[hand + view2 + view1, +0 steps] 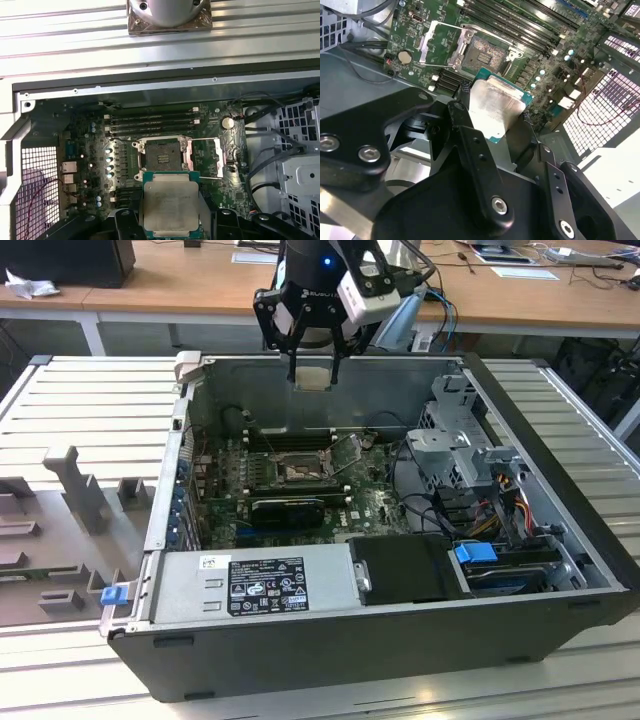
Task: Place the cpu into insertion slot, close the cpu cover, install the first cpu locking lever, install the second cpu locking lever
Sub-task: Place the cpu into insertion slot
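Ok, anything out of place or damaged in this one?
Nothing stands out. The gripper holds the chip above the case; the socket is empty and its cover stands open.

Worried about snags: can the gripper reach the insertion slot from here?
Probably yes. The gripper, shut on the cpu, hangs over the open case; the cpu cover is flipped aside and the insertion slot looks bare, nothing between.

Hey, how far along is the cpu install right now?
Nothing is finished yet. The gripper holds the cpu in the air above the open case. The insertion slot is empty, its pin field bare, and the cpu cover is swung open beside it. Seating the cpu, closing the cover and both levers are left.
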Robot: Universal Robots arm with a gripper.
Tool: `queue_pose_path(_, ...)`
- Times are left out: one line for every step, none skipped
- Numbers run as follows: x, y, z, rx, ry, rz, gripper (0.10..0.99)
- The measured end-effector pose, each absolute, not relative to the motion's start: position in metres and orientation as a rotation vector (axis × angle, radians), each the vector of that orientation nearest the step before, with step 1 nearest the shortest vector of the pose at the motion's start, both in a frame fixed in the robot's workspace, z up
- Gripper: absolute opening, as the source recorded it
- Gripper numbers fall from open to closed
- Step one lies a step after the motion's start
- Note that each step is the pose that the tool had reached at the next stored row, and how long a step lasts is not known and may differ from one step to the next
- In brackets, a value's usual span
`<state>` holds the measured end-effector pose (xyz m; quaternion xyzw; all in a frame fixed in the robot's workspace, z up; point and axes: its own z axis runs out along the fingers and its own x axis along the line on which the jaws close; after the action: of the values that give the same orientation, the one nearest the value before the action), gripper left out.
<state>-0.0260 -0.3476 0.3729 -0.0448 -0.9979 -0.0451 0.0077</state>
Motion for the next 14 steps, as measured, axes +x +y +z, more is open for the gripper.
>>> queue_pose_path(-0.026, -0.3476, 0.3729, -0.145, -3.12, -0.141, 0.533)
queue_pose_path(-0.026, -0.3476, 0.3729, -0.149, -3.12, -0.141, 0.533)
queue_pose_path(-0.026, -0.3476, 0.3729, -0.155, -3.12, -0.141, 0.533)
queue_pose_path(-0.026, -0.3476, 0.3728, -0.158, -3.12, -0.141, 0.533)
queue_pose_path(-0.026, -0.3476, 0.3724, -0.159, -3.12, -0.141, 0.533)
queue_pose_path(-0.026, -0.3476, 0.372, -0.159, -3.12, -0.141, 0.533)
queue_pose_path(-0.026, -0.3476, 0.3716, -0.159, -3.12, -0.141, 0.533)
queue_pose_path(-0.026, -0.3476, 0.3712, -0.159, -3.12, -0.141, 0.533)
queue_pose_path(-0.026, -0.3476, 0.3703, -0.159, -3.12, -0.141, 0.533)
queue_pose_path(-0.026, -0.3476, 0.3701, -0.159, -3.12, -0.141, 0.533)
queue_pose_path(-0.026, -0.3477, 0.37, -0.159, -3.12, -0.141, 0.533)
queue_pose_path(-0.026, -0.3476, 0.3699, -0.16, -3.12, -0.141, 0.533)
queue_pose_path(-0.026, -0.3476, 0.3699, -0.162, -3.12, -0.141, 0.533)
queue_pose_path(-0.026, -0.3476, 0.3699, -0.164, -3.119, -0.141, 0.533)
